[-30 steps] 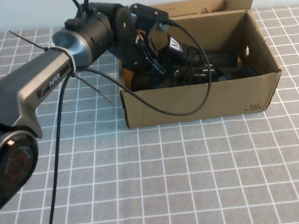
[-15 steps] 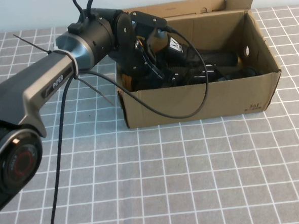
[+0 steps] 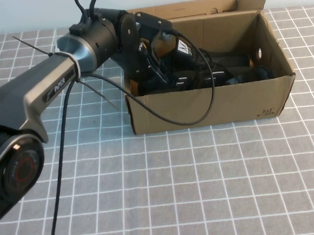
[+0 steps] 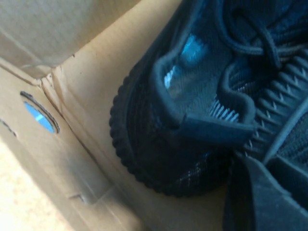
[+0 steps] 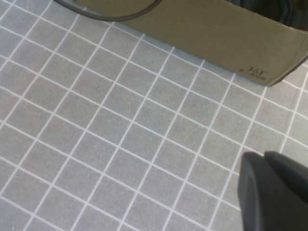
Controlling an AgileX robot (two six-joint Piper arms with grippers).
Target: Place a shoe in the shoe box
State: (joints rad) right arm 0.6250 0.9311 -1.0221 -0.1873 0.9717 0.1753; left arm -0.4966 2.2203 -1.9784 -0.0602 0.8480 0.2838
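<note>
The left claw is lowered inside the shoe box, closed on the shoe, which lies just beneath it. The shoe is judged light, soft and pliable; the heel collar is best gripped. The right claw hangs over the worktop; it is shut and empty.
</note>
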